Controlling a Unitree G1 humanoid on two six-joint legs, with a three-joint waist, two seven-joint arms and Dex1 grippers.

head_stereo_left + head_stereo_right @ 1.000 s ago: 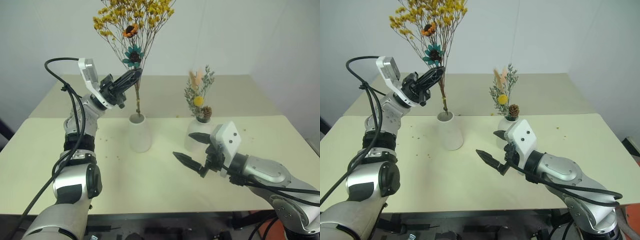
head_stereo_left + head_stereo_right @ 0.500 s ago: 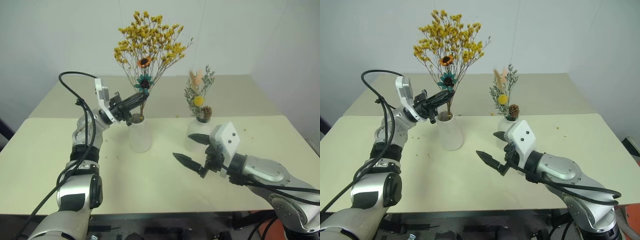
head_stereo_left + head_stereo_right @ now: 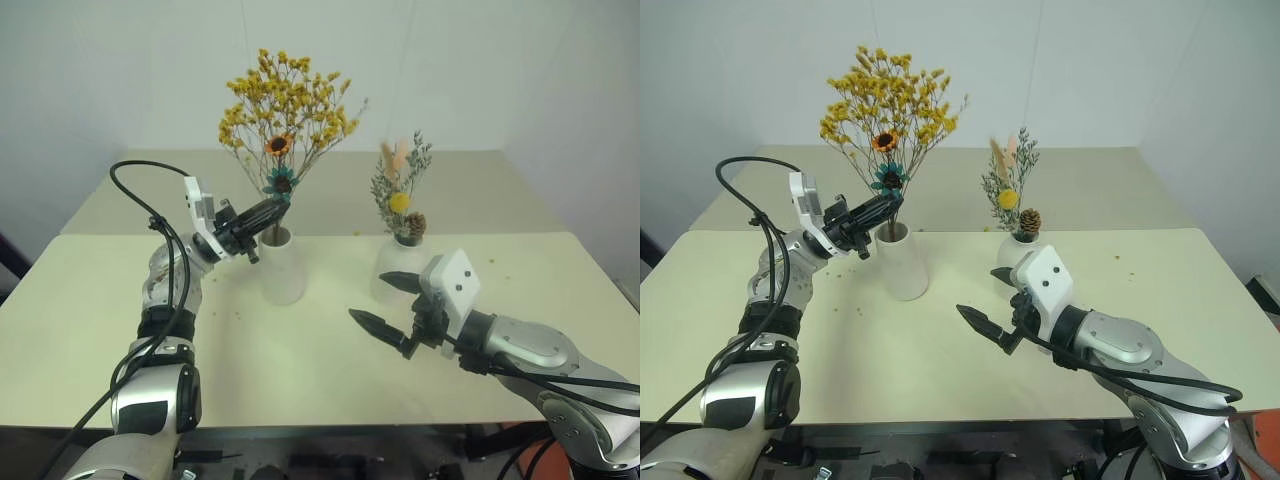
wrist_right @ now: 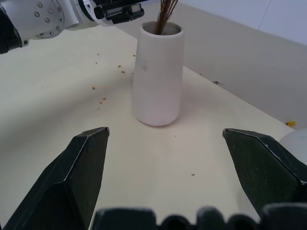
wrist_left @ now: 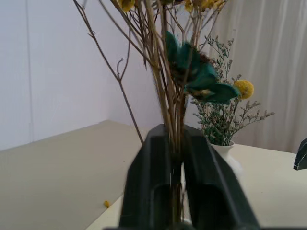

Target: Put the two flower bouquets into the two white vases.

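The large yellow bouquet (image 3: 284,110) now sits much lower than a second ago: its stems run down into the mouth of the tapered vase (image 3: 281,268), whereas earlier their ends hung just above the rim. The left gripper (image 3: 262,212) has come down with it and is now a little above the vase rim, its fingers around the stems. In the left wrist view the two black fingers (image 5: 146,191) still flank the stem bundle, with a thin gap showing between them. Whether they still pinch the stems or have begun to let go, I cannot tell. The spray stands nearly upright, leaning slightly away from the gripper.

The small grey-green bouquet (image 3: 399,196) with pine cone and yellow ball stands in the round vase (image 3: 391,271), beyond the right gripper (image 3: 392,301) and unchanged. The right gripper has kept its place over the table (image 3: 300,370), its fingers spread wide and holding nothing, pointing toward the tapered vase, which stands well ahead of its fingertips in the right wrist view.

Judgement: with both bunches seated in vases, the task is nearly complete. What remains is a full release by the left gripper and a clean withdrawal. Risk: the dry stems may snag on the fingers, so pulling away could tip the tall spray or drag the light vase.
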